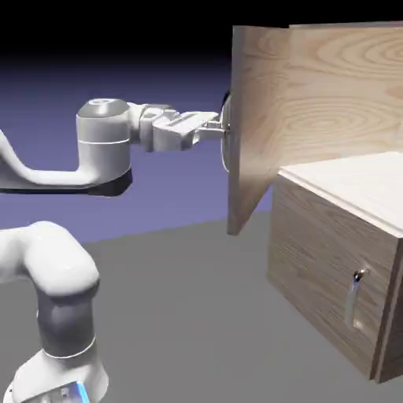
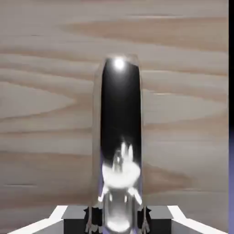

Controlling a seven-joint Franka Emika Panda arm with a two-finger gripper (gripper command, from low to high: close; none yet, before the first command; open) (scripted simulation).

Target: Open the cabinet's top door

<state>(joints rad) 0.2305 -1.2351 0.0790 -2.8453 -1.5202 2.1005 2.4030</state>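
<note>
While the top door (image 1: 253, 126) stands swung well out from the cabinet (image 1: 338, 236), the gripper (image 1: 217, 126) is clamped on its handle (image 1: 226, 130).

Exterior view: the arm reaches level to the door's outer face, at the handle. Hand view: the silver bar (polished, probably slippery) fills the middle over wood grain, both fingers (image 2: 93, 219) pinching it; the rigid panel should swing freely on its hinges.

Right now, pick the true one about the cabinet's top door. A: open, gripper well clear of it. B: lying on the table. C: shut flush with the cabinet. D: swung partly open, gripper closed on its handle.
D: in the exterior view the top door stands swung out from the cabinet, and the gripper is shut on its silver handle.
</note>
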